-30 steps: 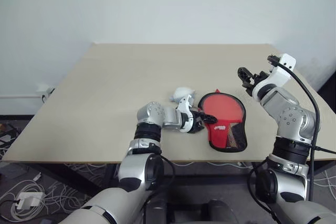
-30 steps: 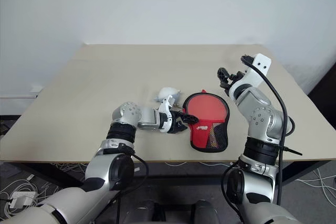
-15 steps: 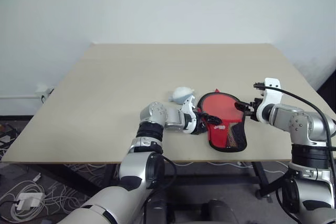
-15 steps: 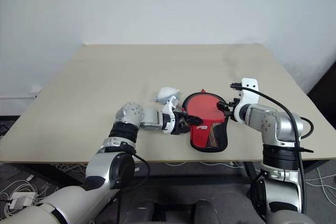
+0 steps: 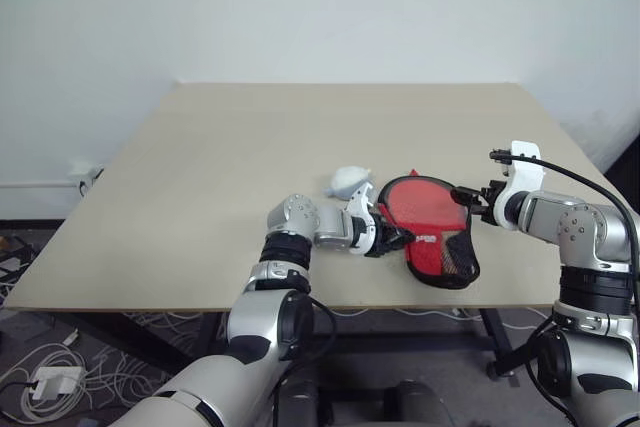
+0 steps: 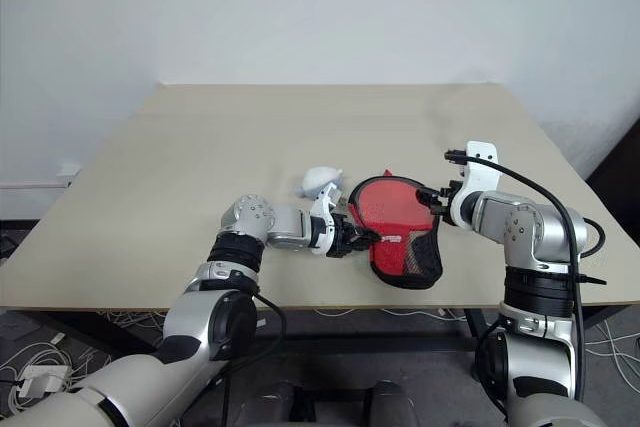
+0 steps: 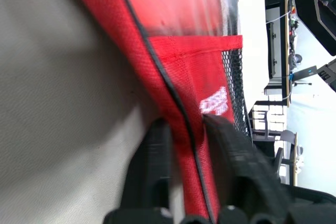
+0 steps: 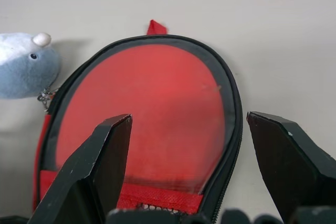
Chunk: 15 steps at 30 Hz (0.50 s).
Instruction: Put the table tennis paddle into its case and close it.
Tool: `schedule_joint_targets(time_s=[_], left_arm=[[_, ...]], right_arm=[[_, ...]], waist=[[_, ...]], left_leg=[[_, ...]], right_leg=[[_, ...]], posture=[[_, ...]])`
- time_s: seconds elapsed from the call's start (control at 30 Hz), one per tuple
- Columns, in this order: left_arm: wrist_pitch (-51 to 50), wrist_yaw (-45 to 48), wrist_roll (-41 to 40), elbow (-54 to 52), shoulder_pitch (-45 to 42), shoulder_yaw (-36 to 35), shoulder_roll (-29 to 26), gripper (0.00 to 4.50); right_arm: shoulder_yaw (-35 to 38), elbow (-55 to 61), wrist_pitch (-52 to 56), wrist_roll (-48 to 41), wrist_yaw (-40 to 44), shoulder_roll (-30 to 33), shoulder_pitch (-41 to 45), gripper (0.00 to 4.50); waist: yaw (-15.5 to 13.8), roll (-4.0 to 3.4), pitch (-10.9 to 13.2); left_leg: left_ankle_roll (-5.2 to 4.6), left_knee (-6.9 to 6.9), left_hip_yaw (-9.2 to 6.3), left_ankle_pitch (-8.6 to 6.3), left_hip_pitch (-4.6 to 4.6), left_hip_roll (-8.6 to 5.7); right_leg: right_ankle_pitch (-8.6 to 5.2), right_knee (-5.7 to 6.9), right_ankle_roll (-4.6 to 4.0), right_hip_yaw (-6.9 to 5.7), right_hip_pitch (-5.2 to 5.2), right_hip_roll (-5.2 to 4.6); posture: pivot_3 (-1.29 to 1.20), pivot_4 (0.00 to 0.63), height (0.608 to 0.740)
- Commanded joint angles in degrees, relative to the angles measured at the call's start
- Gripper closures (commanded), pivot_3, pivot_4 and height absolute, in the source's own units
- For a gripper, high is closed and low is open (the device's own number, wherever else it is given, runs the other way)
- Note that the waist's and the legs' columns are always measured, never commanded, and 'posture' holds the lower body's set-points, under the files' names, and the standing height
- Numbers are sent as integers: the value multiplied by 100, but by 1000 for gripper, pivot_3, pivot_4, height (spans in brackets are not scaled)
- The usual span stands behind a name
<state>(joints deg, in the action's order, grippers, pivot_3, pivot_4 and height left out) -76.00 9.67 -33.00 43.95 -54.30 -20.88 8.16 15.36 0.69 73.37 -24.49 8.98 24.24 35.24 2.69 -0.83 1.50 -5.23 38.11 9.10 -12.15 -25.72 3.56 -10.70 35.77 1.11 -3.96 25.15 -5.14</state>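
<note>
Left claw [image 7: 184, 177] clamped on case [image 5: 432, 237] edge near tabletop [image 5: 200, 167] front edge — right claw [image 8: 186, 171] spread wide just beside

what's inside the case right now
Through the clear window in the round end of the case a red surface shows, apparently the paddle's face. Mesh and red fabric cover the rest, so the handle can't be seen.

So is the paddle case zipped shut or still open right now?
Open. The case has its top flap down, showing the red paddle face through the clear window inside the black rim, and the left gripper pinches its edge.
</note>
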Motion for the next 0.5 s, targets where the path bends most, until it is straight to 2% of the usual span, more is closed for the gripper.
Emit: schedule_joint_targets(time_s=[0.03,0.33,0.5], left_arm=[[-189,-82,-235,-176,-52,-47,615,3538],[-1607,-839,-460,-1346,536,-426,417,3538],[-1650,-1351,-1094,-1761,816,-552,98,3538]], right_arm=[[164,61,-156,64,-48,40,207,687],[203,105,-183,79,-46,22,253,687],[210,86,-281,99,-89,-41,267,687]], waist=[[1,0,0],[9,0,0],[1,0,0]], left_leg=[[0,0,0,0,0,0],[7,-1,0,4,0,1],[21,1,-1,12,1,1]], right_leg=[[0,0,0,0,0,0],[0,1,1,2,1,2],[0,1,0,2,-2,1]], posture=[[0,0,724],[0,0,724],[0,0,724]])
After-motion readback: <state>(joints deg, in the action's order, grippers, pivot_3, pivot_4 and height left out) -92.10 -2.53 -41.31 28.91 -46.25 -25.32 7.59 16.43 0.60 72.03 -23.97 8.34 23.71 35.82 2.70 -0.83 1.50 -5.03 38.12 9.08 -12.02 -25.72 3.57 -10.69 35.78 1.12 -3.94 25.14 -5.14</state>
